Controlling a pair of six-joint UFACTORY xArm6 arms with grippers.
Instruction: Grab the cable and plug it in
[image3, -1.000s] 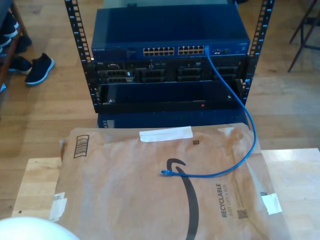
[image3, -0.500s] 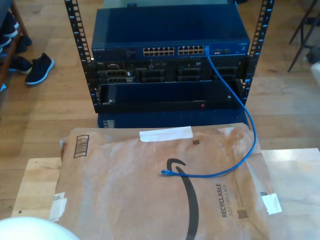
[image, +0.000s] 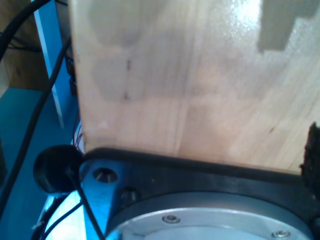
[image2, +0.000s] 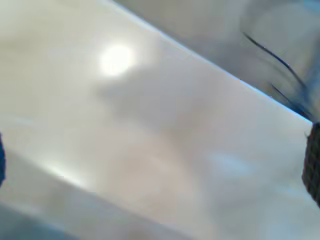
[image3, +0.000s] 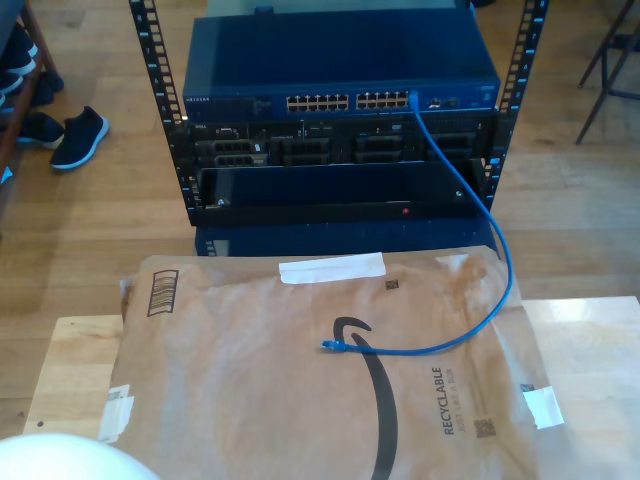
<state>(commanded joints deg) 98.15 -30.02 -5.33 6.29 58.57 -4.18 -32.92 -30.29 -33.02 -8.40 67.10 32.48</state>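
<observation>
A blue network switch (image3: 340, 75) sits in a rack (image3: 150, 70) above a brown paper mailer (image3: 300, 380) on a wooden table (image3: 70, 370). The blue cable (image3: 480, 300) has one end plugged into the switch; it curves down across the mailer, its loose plug (image3: 330, 345) pointing toward the exterior view's left. Both my first gripper and my second gripper are spread

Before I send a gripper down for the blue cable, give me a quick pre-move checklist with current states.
1. Cable's free plug in sight, lying on the paper mailer: ok.
2. Nothing resting on the free plug: ok.
3. Far end seated in the switch, at the port row's end toward the exterior view's right: ok.
4. Open ports beside it: ok.
5. My first gripper open: ok.
6. My second gripper open: ok.
</observation>
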